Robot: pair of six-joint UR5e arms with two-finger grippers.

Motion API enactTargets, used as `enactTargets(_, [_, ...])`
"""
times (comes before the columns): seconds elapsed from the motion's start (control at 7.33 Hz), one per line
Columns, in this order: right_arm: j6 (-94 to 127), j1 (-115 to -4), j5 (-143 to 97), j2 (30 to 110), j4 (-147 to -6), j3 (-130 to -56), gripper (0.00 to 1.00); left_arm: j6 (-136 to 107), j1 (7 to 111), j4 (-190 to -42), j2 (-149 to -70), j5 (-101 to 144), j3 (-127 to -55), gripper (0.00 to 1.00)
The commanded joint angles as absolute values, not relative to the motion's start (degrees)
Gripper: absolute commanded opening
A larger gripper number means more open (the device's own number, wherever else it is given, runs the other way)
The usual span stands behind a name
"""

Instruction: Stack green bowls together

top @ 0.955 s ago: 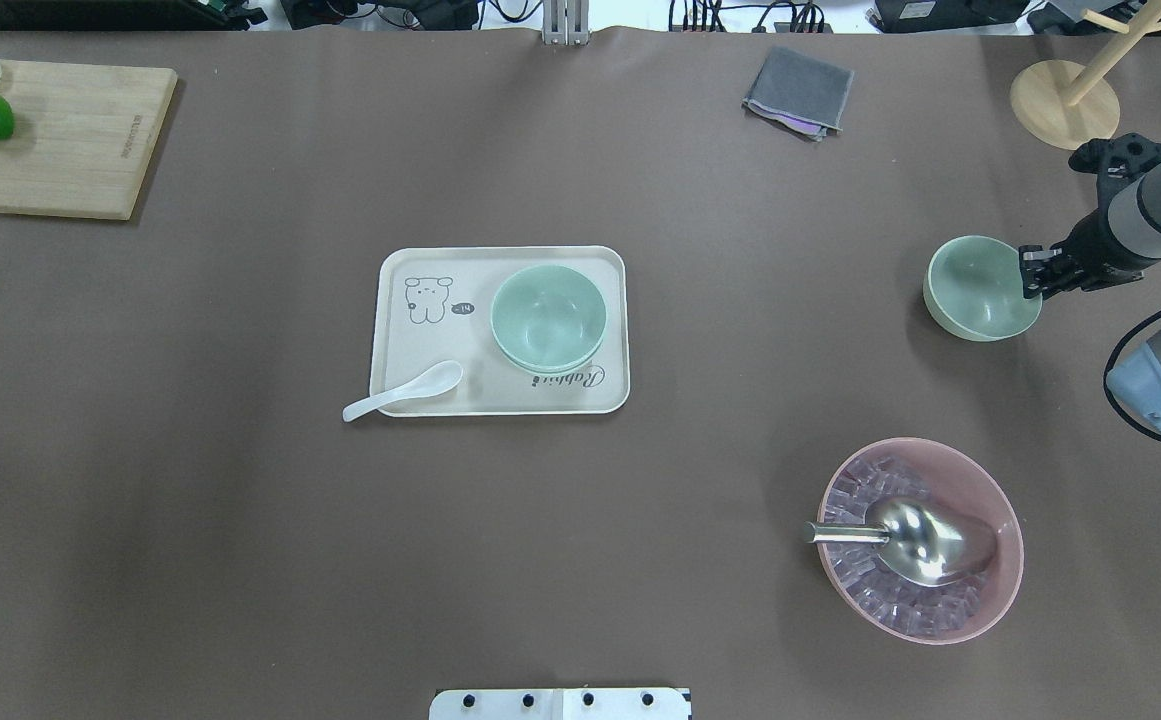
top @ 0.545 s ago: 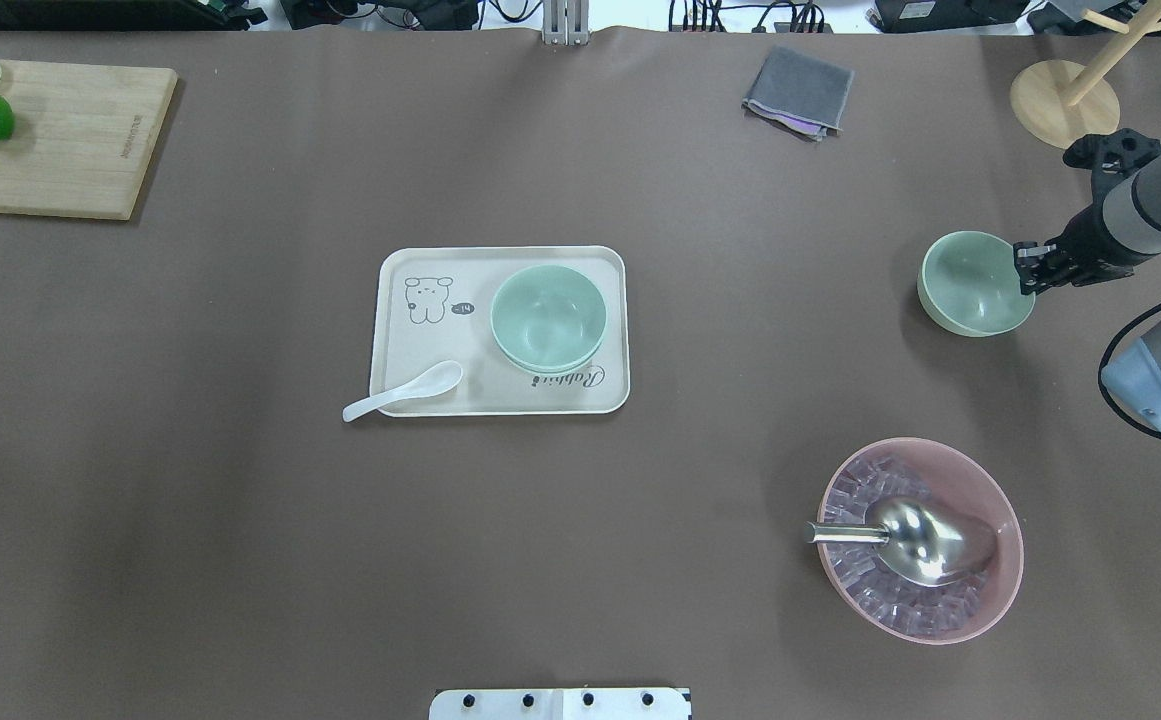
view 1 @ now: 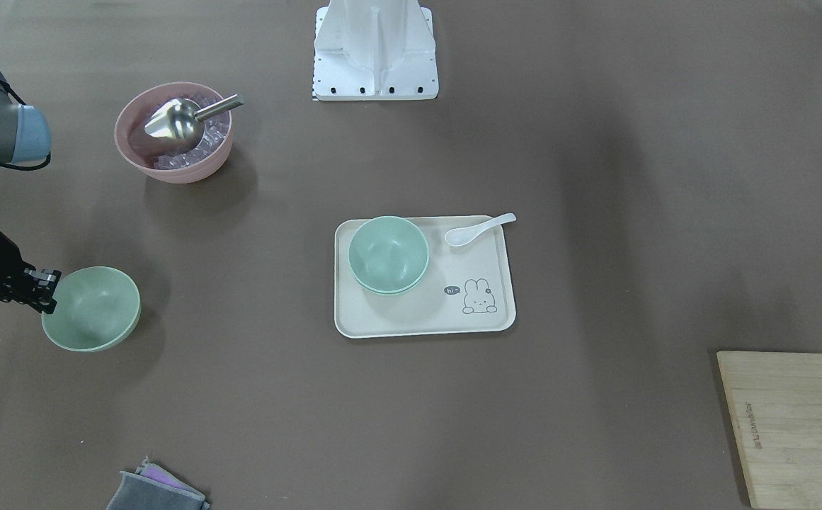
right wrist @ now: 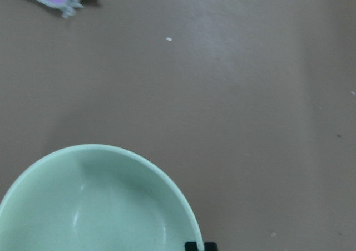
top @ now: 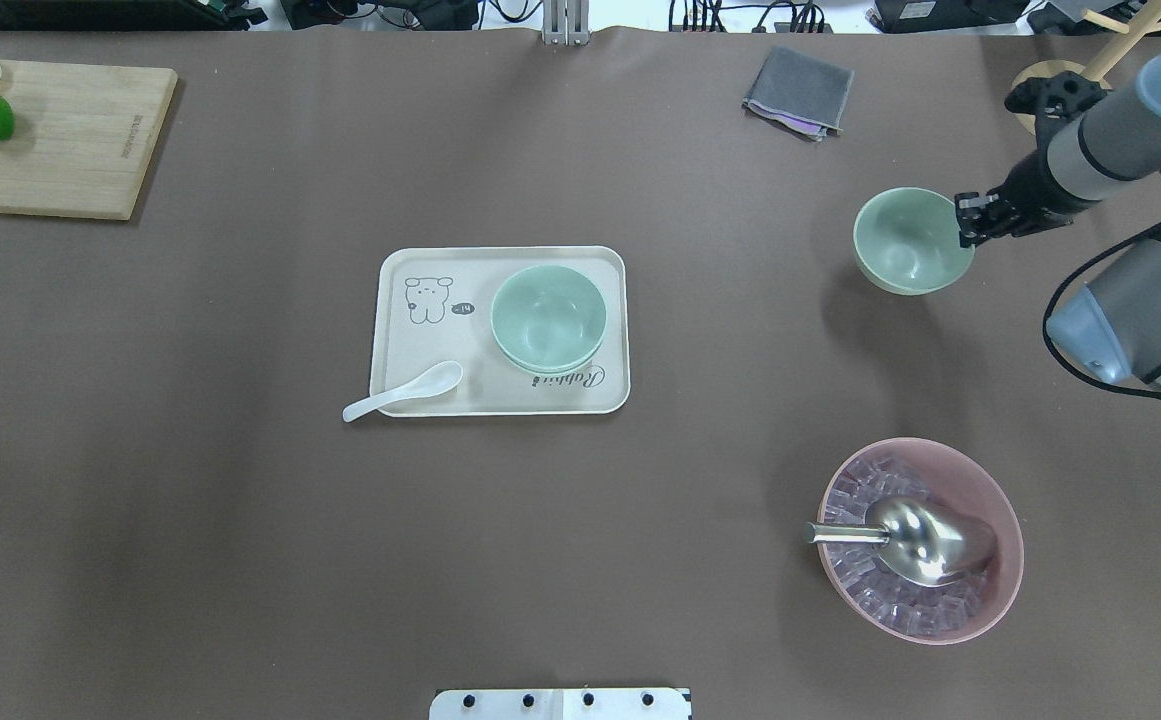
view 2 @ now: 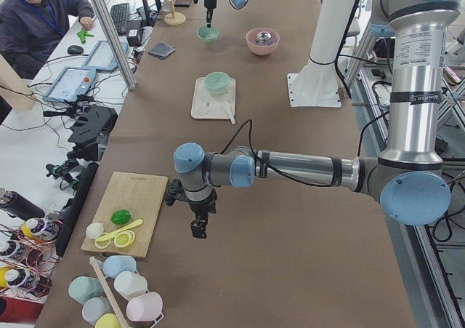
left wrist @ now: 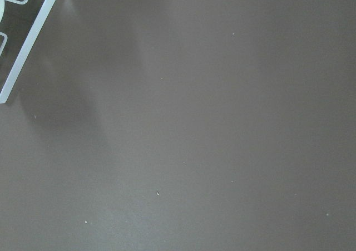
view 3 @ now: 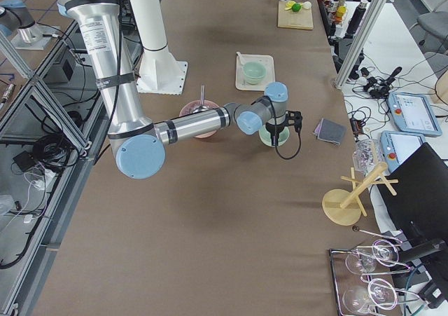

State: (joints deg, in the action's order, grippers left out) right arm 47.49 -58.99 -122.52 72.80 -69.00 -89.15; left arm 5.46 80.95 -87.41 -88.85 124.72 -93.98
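Clamping the lone green bowl (top: 905, 245), the right pincer (top: 966, 222) has the stacked green bowls (top: 548, 315) at nine o'clock overhead (left pincer (view 2: 197, 230): cannot tell).

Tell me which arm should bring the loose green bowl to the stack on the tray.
Right. The right gripper holds the loose green bowl by its rim, with bare table between it and the stacked bowls on the tray. The left gripper hangs far off, beside the cutting board.
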Motion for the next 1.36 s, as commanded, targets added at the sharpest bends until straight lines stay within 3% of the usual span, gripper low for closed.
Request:
enactTargets(0.0, [48.3,-55.9,-122.3,64.5,-71.0,-89.6,0.0,5.4,80.9,-87.5,-89.5,124.7,-92.6,0.99])
enactTargets(0.41, [57.6,-50.0,-122.0,61.5,-71.4,-94.9,0.0,5.4,80.9,-87.4,-89.5,125.0,-92.1,0.99])
enactTargets(0.82, [59.4,-44.8,-121.5,53.6,-87.3,-98.6,0.0,5.2,81.0,-87.2,-88.8,125.2,-92.5,0.99])
enactTargets(1.23, [65.0,-39.7,-120.6,50.9,-87.5,-98.3,0.0,5.2,81.3,-86.7,-88.2,125.1,-92.1,0.99])
